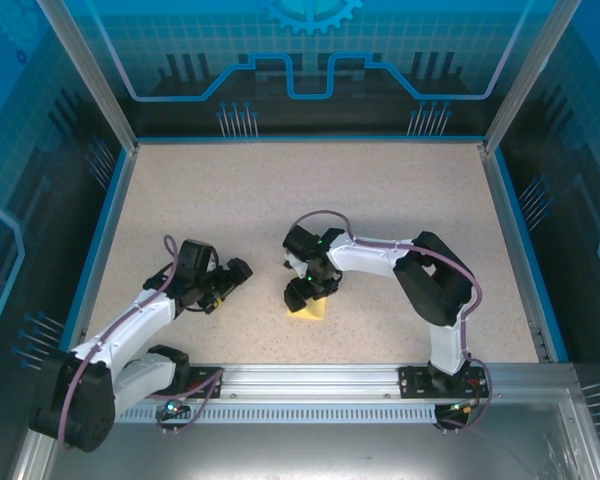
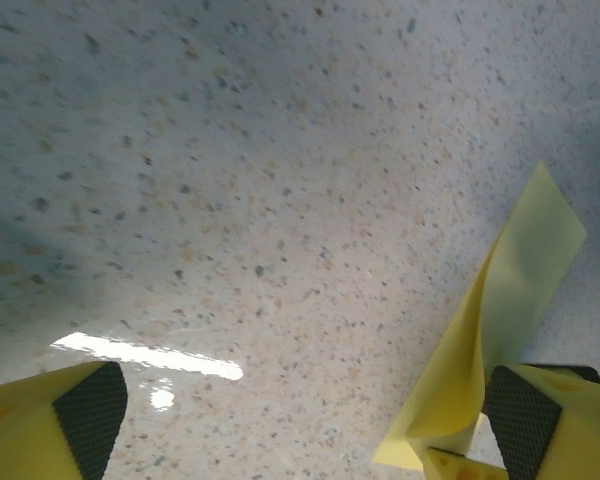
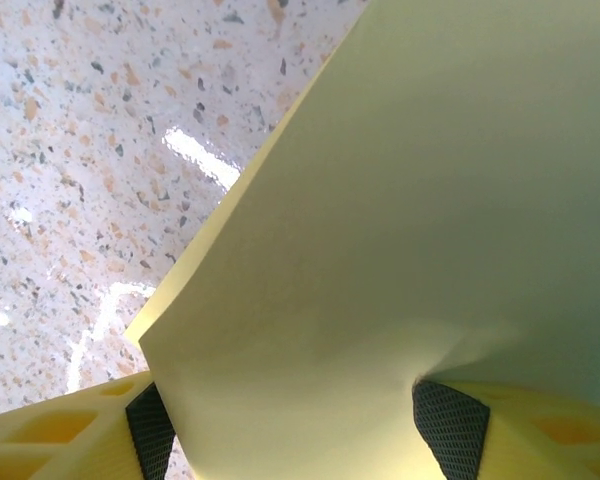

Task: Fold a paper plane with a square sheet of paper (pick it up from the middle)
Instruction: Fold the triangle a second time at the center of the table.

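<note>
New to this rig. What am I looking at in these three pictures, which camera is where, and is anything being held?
Two robot arms are bolted at the near edge of a speckled table. The overhead view looks down from behind them, with the left arm on the left and the right arm on the right. The other two views come from a camera on each wrist, looking out past that arm's own fingers. On the table lies a yellow paper, partly folded. The right hand is down on it, with the paper spanning the space between its fingers. It is not gripped yet. The left hand is open beside the paper, with bare table between its fingers.
</note>
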Controlling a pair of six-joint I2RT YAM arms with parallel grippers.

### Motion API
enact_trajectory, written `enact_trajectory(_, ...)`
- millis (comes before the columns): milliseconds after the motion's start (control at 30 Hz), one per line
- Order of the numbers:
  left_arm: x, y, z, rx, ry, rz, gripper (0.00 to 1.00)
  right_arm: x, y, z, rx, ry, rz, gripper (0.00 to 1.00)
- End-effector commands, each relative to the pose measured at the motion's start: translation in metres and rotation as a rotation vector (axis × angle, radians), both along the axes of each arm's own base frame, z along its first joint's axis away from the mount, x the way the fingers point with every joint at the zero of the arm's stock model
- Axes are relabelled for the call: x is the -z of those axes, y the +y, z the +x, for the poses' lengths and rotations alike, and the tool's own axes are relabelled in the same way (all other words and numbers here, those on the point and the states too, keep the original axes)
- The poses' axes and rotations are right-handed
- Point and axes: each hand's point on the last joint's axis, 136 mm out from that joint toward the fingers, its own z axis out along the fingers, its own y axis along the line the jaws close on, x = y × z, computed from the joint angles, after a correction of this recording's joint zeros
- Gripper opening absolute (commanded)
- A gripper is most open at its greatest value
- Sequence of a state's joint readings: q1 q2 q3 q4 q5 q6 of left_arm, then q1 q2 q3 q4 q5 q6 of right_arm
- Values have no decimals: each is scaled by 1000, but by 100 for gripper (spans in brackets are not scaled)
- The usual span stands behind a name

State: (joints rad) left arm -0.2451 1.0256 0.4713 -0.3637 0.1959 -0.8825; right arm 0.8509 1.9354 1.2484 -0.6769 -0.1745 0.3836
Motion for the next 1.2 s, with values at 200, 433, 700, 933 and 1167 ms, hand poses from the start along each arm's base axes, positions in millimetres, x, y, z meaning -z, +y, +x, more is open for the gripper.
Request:
enact_trajectory(200,-31,-64,3,209,-130,-338,74,39,-8,-9,-72,114,174,68)
enact_trajectory(433,-18,-106,-3,309,-84,-362,45,35,-12,-2,-51,111,193,67)
enact_trajectory(700,10,-132,-7,352,3,-347,18,35,-12,-1,-43,112,193,67)
enact_trajectory(933,17,-148,-6,391,20,-347,14,34,-10,-1,-43,111,206,67)
enact_trajectory(1167,44,-144,-13,375,92,-270,4,23,-4,-2,-54,94,264,67)
